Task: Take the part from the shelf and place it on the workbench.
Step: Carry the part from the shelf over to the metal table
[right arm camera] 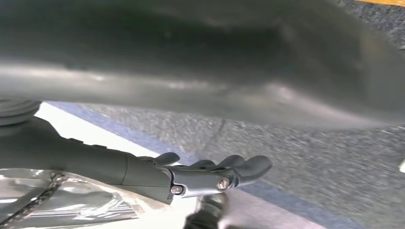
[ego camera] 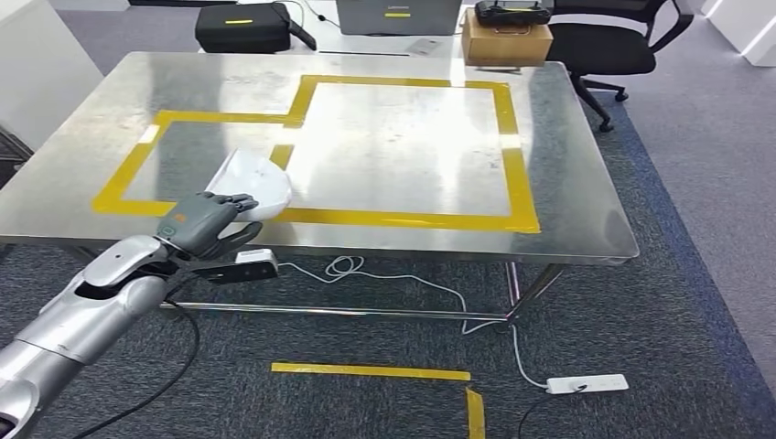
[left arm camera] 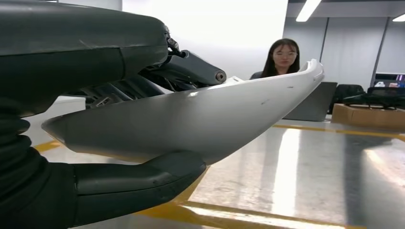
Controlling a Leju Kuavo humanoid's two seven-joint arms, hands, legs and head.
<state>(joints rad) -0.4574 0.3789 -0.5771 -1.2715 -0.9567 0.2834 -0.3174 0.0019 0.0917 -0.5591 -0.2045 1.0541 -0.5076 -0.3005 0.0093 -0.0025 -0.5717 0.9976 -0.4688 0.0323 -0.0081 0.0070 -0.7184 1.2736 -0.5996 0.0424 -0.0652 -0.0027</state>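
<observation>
The steel surface [ego camera: 384, 146], marked with yellow tape [ego camera: 416, 219], fills the upper half of the head view. At its lower left edge the white curved part [ego camera: 256, 183] sits over the tape, gripped by the left hand [ego camera: 203, 222], thumb beneath, fingers above. The right hand [right arm camera: 210, 174] hangs over carpet, fingers open, holding nothing.

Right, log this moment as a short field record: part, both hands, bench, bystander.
part: white curved shell part, over the near left of the workbench, by the yellow tape outline
left hand: left hand grips the part, thumb under, fingers over
right hand: right hand holds nothing, fingers open, above carpet
bench: steel workbench, yellow tape outline
contact with bench: cannot tell
bystander: a person beyond the bench
</observation>
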